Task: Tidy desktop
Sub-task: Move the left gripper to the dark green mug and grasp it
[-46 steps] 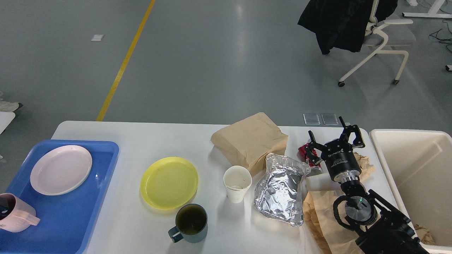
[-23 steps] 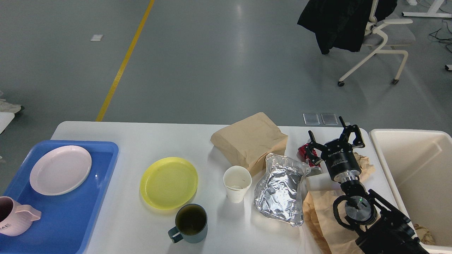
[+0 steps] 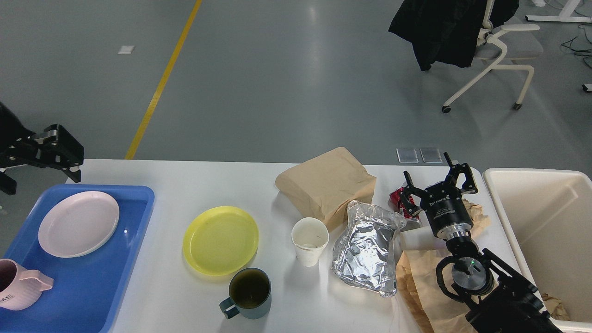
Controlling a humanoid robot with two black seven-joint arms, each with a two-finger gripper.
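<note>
Desktop (image 3: 194, 178): white, matte, round-cornered, filling the lower frame. At 7 o'clock, pink mug (image 3: 16, 290) lettered "ME" on blue tray (image 3: 92, 282). At 3 to 4 o'clock, right gripper (image 3: 437, 181), fingers spread, lettering unreadable, over red can (image 3: 398, 200). At 6 o'clock, teal mug (image 3: 249, 293). At 9 o'clock, left gripper (image 3: 60, 155); finger position cannot be told.

I have clear desktop (image 3: 194, 180) between the tray (image 3: 138, 231) and the yellow plate (image 3: 220, 239). To the right, paper bag (image 3: 326, 184), cup (image 3: 310, 240), foil (image 3: 367, 247) and can (image 3: 398, 200) crowd together, blocking passage.
</note>
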